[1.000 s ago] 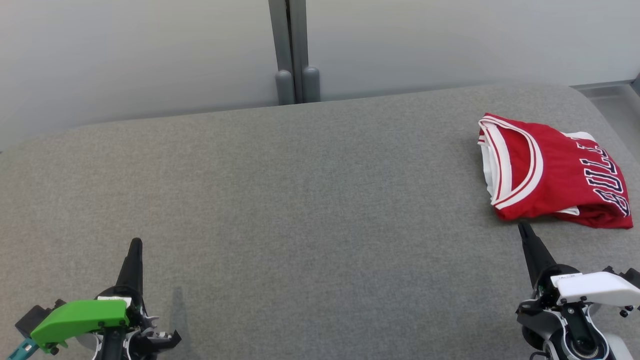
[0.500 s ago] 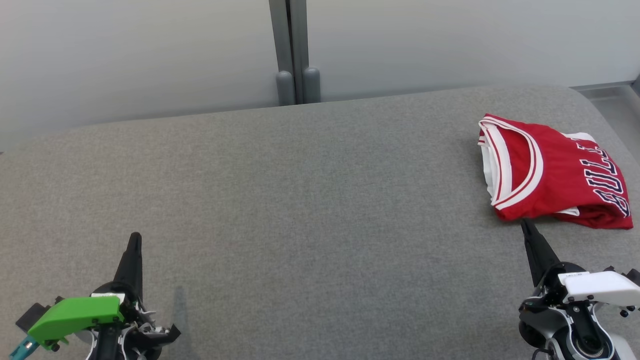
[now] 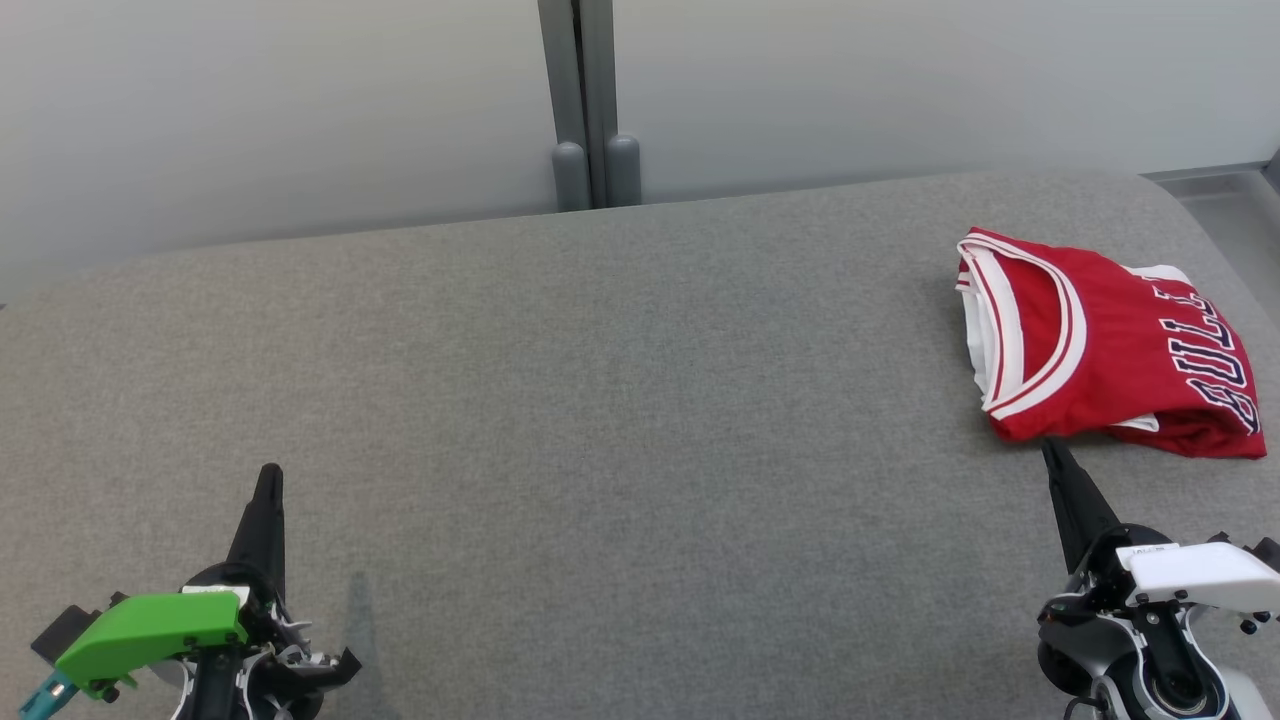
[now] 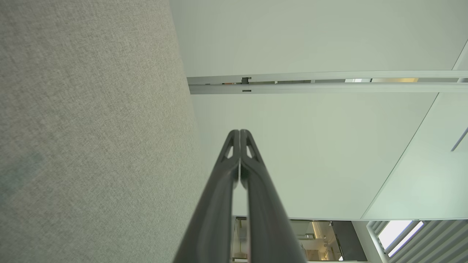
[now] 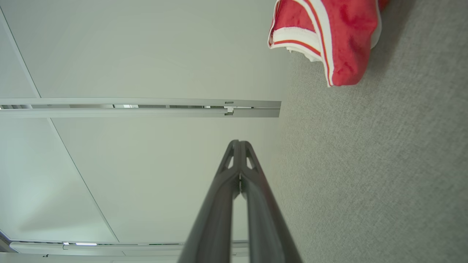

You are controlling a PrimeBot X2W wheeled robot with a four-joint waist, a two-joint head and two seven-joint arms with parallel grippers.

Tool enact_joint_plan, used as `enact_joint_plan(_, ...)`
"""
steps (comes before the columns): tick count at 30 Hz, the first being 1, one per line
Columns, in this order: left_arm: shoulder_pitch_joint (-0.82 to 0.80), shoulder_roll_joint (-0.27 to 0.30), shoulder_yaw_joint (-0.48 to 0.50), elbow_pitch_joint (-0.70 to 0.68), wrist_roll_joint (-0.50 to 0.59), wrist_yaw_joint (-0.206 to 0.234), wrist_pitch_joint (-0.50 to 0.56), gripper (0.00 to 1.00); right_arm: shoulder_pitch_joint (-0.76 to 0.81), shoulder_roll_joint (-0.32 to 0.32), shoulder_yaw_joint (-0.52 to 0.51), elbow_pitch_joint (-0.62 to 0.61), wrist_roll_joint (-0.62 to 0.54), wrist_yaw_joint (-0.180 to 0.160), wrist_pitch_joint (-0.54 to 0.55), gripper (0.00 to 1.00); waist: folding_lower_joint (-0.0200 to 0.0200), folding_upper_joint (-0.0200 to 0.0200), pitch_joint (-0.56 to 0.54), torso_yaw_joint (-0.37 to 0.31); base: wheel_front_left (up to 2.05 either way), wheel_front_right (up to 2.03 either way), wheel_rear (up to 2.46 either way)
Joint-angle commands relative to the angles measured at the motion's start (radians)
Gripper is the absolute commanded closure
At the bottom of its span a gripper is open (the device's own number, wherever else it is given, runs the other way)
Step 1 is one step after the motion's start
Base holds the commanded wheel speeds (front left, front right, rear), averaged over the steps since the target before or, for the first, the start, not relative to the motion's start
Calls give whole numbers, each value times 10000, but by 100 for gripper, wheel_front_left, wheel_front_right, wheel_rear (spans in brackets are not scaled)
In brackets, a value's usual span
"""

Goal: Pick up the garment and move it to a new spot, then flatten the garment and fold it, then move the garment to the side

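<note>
The garment [image 3: 1100, 345], a red jersey with white and dark trim and lettering across it, lies in the upper right of the head view, near the right end of the grey padded table [image 3: 600, 400]. It is folded into a compact bundle with the neckline turned toward the middle of the table. In the right wrist view it [image 5: 329, 36] sits in the upper right corner, resting on the cloth with nothing pinning it. I take it to be parked there on purpose: folded and off to the side, it leaves the broad middle of the table free, so the job looks all but finished.

The right gripper [image 3: 1052, 455] rises from the lower right of the head view, its tip just below the jersey's near edge. From that angle the two seem almost to meet, but the right wrist view shows the dark fingers [image 5: 252, 204] pressed together, gripping nothing, with the jersey off to one side of them. I judge it clear of the fabric.

The left gripper [image 3: 268, 475] stands in the lower left of the head view, well apart from the jersey. Its fingers [image 4: 219, 204] are also clenched tip to tip in the left wrist view, empty, pointing toward the pale wall [image 3: 300, 100].
</note>
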Motion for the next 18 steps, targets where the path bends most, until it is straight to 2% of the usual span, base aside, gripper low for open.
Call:
enact_joint_plan(1, -104, 70, 24, -12, -32, -59, 43, 100, 103, -55, -19, -38, 34, -3, 30, 100, 0, 0, 0, 0, 0, 0, 0)
enact_joint_plan(18, -104, 70, 23, -13, -33, -59, 42, 100, 103, -56, -19, -38, 34, -2, 31, 100, 0, 0, 0, 0, 0, 0, 0)
